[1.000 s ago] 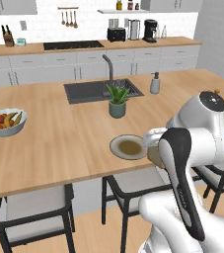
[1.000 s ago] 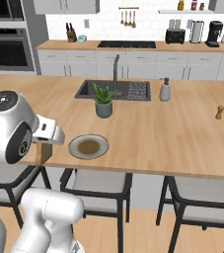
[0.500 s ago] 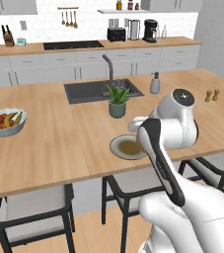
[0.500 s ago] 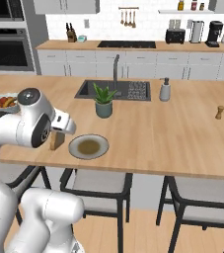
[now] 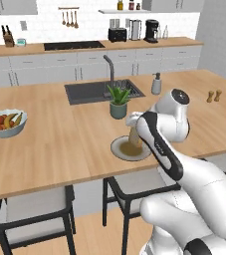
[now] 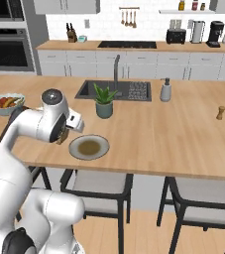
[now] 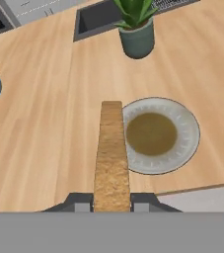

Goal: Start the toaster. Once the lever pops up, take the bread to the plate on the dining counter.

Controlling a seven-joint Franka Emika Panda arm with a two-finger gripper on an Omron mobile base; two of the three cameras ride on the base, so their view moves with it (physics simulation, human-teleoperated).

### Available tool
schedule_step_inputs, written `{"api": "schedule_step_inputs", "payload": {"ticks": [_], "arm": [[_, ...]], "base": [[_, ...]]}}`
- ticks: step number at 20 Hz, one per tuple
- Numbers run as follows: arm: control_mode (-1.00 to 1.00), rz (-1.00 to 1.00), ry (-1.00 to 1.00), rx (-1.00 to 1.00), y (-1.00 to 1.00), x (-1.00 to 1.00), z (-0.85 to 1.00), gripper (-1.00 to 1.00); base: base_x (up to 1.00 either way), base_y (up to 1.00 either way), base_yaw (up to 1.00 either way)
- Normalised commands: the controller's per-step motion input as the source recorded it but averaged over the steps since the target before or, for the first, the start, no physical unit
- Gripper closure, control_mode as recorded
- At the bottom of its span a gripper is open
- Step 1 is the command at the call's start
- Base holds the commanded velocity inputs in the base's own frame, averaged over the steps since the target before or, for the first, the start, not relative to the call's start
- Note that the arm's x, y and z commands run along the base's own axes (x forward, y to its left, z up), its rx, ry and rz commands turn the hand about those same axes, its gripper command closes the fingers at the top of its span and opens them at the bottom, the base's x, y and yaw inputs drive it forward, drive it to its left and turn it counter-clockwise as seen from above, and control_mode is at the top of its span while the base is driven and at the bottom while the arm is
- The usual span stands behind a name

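Left base view: the gripper point(image 5: 133, 130) carries the bread point(image 5: 133, 136) on edge above the plate point(image 5: 130, 148), near the dining counter's point(image 5: 59, 149) front edge. Right base view: the slice hangs at the plate's rim. Hand view: jaws clamped on the bread, long axis pointing away, the plate's centre just to one side.

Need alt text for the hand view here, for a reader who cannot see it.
A slice of bread, seen edge-on, is held in the gripper just left of a round grey plate on the light wood counter. A potted plant stands beyond the plate, near the dark sink.
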Motion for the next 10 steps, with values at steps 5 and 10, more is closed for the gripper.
{"api": "schedule_step_inputs", "payload": {"ticks": [5, 10], "arm": [[-1.00, 0.16, 0.00, 0.17, -0.29, 0.34, -0.37, 1.00], [-1.00, 0.07, 0.02, 0.09, -0.11, 0.13, -0.25, 1.00]], "base": [[0.00, 0.00, 0.00], [0.00, 0.00, 0.00]]}}
